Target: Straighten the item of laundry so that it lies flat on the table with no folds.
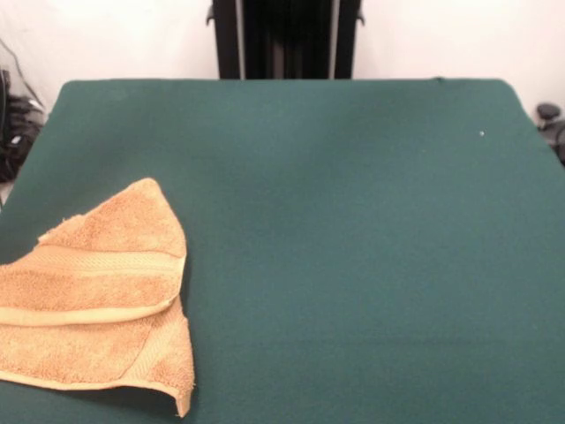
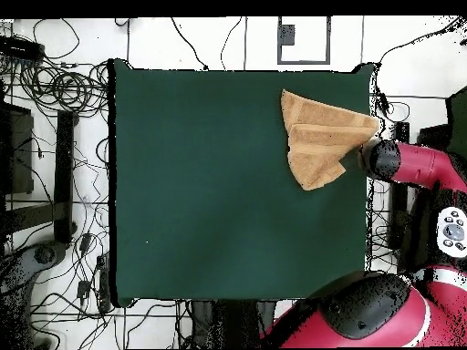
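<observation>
The tan terry-cloth towel [image 1: 97, 291] lies folded over itself at the near left of the dark green table [image 1: 353, 247], with a border band across its middle and its left part cut off by the picture's edge. In the overhead view the towel [image 2: 319, 137] is a folded wedge at the table's [image 2: 210, 182] upper right edge. The red arm reaches in from the right there, and its dark gripper end [image 2: 354, 162] sits at the towel's right edge. I cannot make out whether it holds the cloth. The gripper does not show in the front view.
The black pedestal [image 1: 287, 40] stands at the table's far side. The arm's red body [image 2: 420, 169] lies off the table's right edge. Cables [image 2: 55, 87] and stands crowd the floor to the left.
</observation>
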You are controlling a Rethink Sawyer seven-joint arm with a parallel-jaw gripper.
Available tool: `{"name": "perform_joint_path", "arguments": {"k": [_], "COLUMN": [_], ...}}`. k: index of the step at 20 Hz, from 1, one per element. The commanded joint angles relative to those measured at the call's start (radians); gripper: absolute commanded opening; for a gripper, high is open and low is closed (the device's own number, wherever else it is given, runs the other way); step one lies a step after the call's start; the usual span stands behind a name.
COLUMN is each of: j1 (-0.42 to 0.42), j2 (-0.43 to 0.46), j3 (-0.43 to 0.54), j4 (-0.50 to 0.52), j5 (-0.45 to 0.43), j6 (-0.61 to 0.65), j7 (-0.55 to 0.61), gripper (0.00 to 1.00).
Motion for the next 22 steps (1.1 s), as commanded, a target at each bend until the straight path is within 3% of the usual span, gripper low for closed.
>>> {"name": "perform_joint_path", "arguments": {"k": [1, 6, 12, 22], "j1": [-0.058, -0.031, 0.031, 0.095], "j2": [-0.050, -0.053, -0.099, -0.113], "j3": [0.084, 0.076, 0.008, -0.043], "j4": [0.103, 0.152, 0.266, 0.364], "j5": [-0.043, -0.028, -0.034, 0.004], "j6": [0.002, 0.055, 0.020, -0.002], "j7": [-0.445, -0.441, -0.278, -0.086], "gripper": [1.00, 1.00, 1.00, 1.00]}}
